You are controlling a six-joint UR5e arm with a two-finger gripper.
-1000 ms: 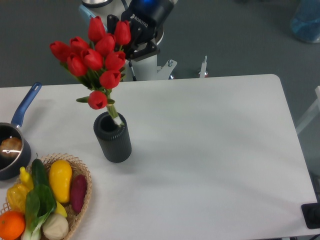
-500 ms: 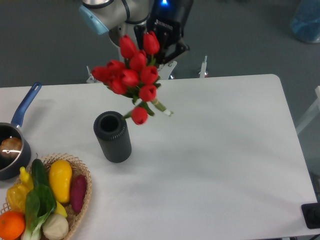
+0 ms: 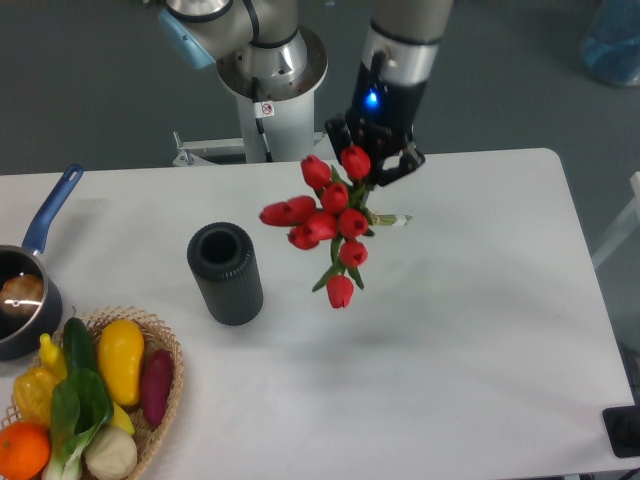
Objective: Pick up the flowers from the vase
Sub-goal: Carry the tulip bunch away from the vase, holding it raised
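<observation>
At the near left corner of the bench (image 3: 470,380) a wicker basket (image 3: 165,395) of vegetables stood as it had a second before, with the pan (image 3: 25,300) at the left edge behind it; neither had shifted.

The vase (image 3: 225,273) stood upright, left of the bench's middle, in the same spot throughout. Its mouth was now empty. One second earlier the stems were already out, held above it; half a second earlier they hung just clear of its rim.

The flowers (image 3: 325,222) had since travelled right and down, toward the middle of the bench, and were held in the air well apart from the vase, buds tilted down and leftward, stem ends pointing right.

The pincer (image 3: 372,170) was clenched on the stems near the far edge, with the arm (image 3: 400,50) rising behind it.

Judgement: the lift out of the vase was done, and the task appeared essentially complete provided the grip held.
</observation>
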